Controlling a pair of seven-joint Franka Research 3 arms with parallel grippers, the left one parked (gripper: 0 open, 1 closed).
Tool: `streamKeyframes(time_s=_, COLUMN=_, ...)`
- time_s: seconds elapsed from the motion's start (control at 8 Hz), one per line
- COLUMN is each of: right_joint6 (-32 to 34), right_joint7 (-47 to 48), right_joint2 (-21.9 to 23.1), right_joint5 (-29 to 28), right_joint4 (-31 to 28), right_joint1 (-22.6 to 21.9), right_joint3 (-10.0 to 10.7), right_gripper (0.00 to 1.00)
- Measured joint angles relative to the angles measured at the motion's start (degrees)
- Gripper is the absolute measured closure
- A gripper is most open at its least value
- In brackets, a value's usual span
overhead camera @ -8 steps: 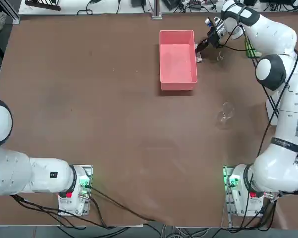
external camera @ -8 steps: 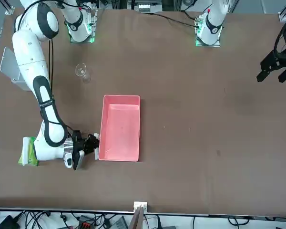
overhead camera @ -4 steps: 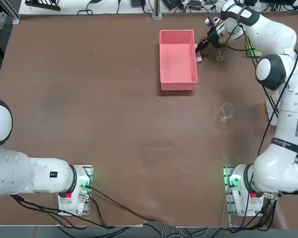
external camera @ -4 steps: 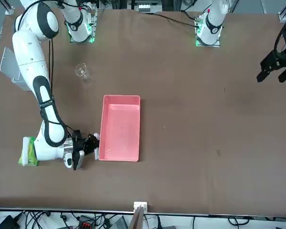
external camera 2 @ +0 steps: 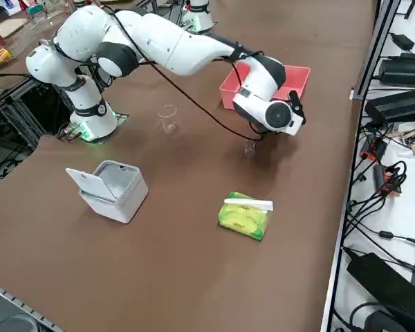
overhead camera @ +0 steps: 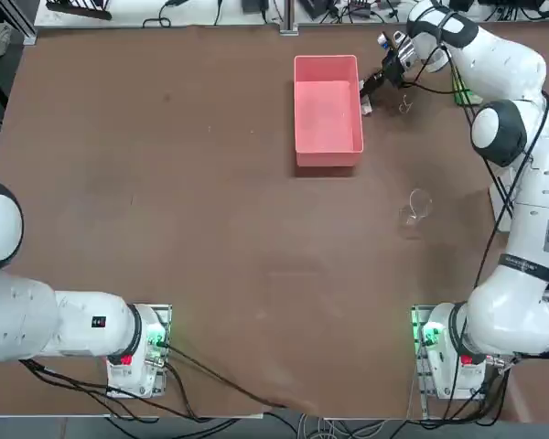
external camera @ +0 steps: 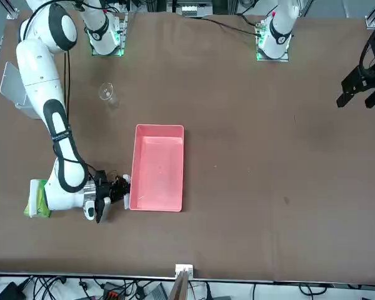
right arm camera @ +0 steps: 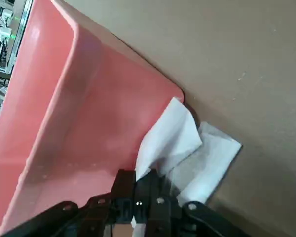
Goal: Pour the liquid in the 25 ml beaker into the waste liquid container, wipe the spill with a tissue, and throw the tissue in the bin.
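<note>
One tissue (right arm camera: 187, 148) pinched in the right gripper (right arm camera: 148, 185), pressed to the tabletop (overhead camera: 210, 201) beside the pink waste liquid container (overhead camera: 328, 151); wiping step, likely; next, carry it to the bin (external camera 2: 117, 190).

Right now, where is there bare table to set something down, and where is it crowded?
Bare: the wide stretch beyond the pink tray toward the parked arm. Crowded: the strip where the shut claw presses a tissue by the tray wall, small beaker close by.

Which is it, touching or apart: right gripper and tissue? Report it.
Touching. The right wrist view shows the right gripper shut on the white tissue, beside the pink tray.
</note>
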State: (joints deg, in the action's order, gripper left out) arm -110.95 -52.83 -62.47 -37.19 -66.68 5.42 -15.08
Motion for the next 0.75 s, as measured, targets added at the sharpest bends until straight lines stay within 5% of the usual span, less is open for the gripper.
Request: streamKeyframes(time_s=0.75, right_joint6=-0.10, right_joint7=0.00, right_joint2=-0.01, right_joint5=0.12, right_joint4=1.12, right_joint1=0.03, right_joint3=1.10, right_gripper=0.98)
